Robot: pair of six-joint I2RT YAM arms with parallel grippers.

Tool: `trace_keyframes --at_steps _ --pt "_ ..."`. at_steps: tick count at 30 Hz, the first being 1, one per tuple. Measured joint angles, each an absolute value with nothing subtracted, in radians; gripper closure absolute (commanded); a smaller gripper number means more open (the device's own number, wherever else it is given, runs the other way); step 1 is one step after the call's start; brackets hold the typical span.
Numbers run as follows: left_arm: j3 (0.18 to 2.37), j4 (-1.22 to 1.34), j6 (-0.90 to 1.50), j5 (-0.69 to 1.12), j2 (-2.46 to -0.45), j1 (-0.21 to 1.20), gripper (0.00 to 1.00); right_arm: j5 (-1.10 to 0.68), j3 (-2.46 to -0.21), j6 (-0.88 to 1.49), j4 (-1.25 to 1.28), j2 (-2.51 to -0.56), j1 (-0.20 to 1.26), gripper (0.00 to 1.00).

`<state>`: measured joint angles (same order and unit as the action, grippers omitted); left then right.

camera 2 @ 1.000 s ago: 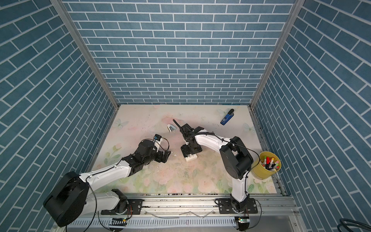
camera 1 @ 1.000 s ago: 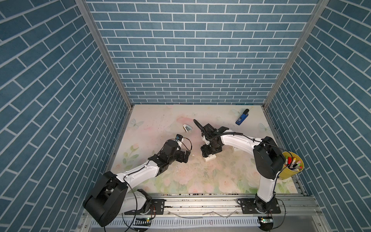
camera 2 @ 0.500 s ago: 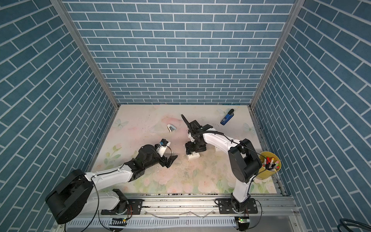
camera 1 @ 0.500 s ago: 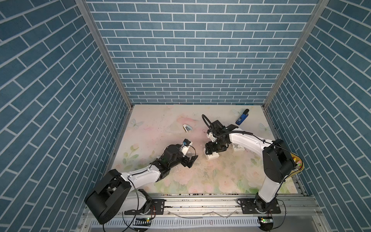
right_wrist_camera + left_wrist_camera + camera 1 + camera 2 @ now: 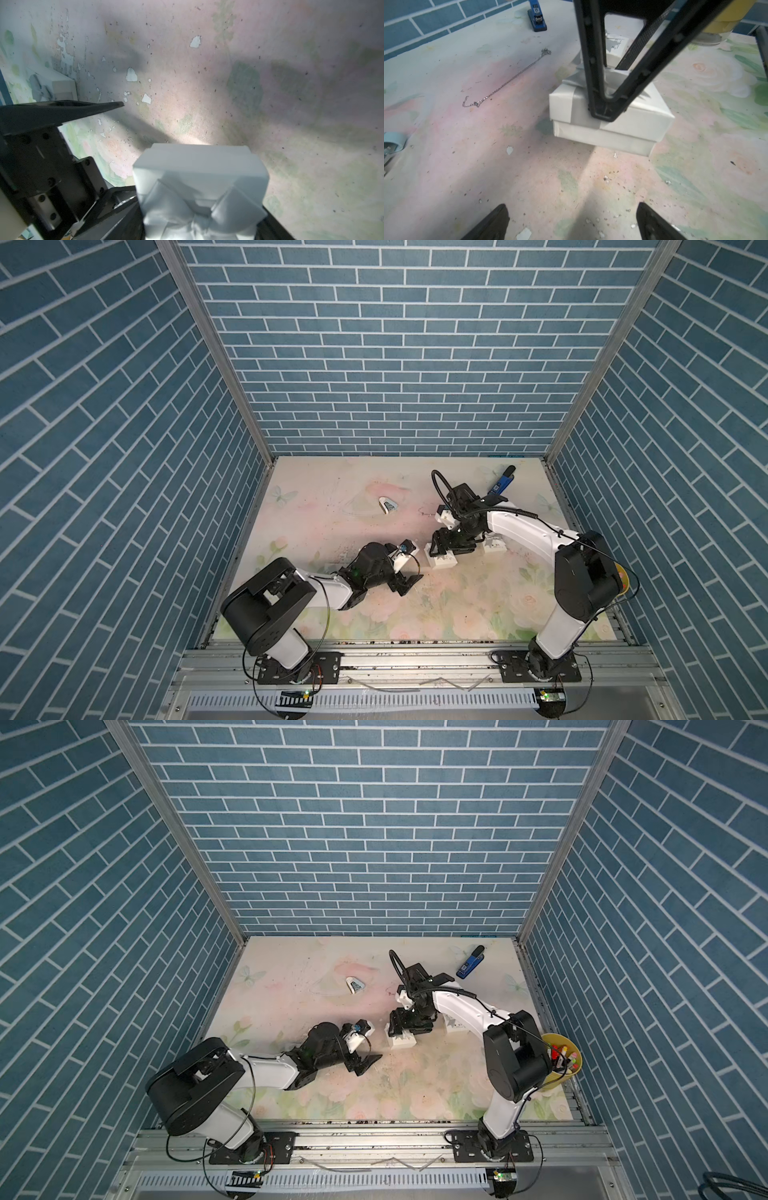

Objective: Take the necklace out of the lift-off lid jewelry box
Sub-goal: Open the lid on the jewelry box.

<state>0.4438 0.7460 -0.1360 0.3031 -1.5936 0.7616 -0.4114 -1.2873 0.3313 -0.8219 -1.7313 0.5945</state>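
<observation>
1. The necklace (image 5: 508, 79) lies stretched out on the tabletop (image 5: 529, 176), just beside the box (image 5: 633, 122).
2. The right gripper (image 5: 444, 551) clasps the lidded box's sides.
3. The left gripper (image 5: 572, 207) is spread wide and empty, near the box.

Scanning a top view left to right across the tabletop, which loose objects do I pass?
Pale blue object → jewelry box → blue stapler → yellow cup. The second white box overlaps the stapler's span, so it is left out.
</observation>
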Motion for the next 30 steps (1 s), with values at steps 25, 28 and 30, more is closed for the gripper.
trace_keyframes --at_steps 25,28,30 --pt "0.553 0.777 -0.167 0.443 -1.669 0.801 0.11 -0.451 -1.316 0.312 -0.880 -1.728 0.582 0.30" --pt "0.553 0.784 -0.159 0.450 -1.670 0.801 0.16 -0.455 -1.316 0.308 -0.882 -1.728 0.581 0.30" --pt "0.553 0.785 -0.153 0.451 -1.672 0.801 0.20 -0.458 -1.316 0.306 -0.889 -1.728 0.581 0.30"
